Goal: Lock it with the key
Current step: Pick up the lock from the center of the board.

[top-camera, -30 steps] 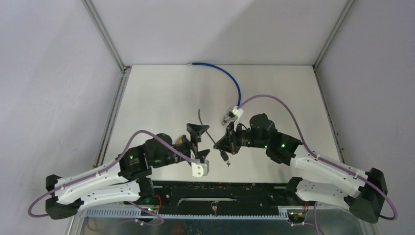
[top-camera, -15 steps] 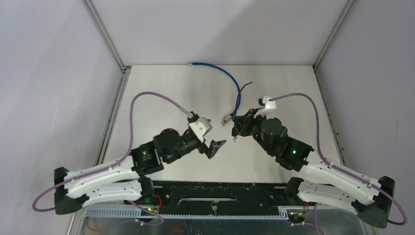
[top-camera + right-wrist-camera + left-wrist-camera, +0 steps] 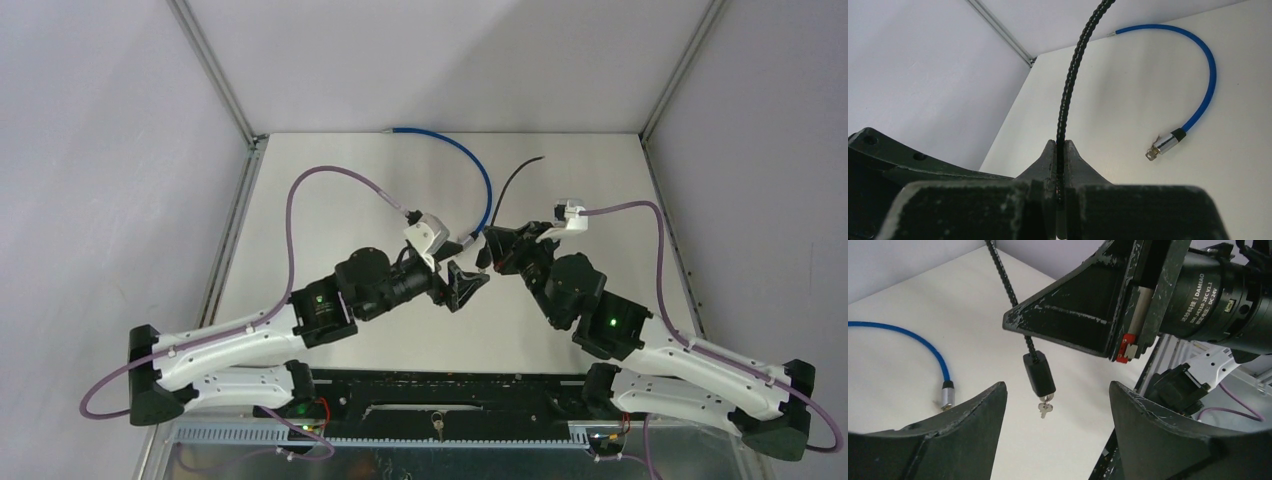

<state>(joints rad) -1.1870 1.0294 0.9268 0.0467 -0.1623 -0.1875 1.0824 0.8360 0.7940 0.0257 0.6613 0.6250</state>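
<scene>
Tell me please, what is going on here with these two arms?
The right gripper is shut on a black ribbed cable and holds it above the table. The cable's lock body hangs below, with a small key in it. The left gripper is open and faces the lock body without touching it. A blue cable lies loose on the table.
</scene>
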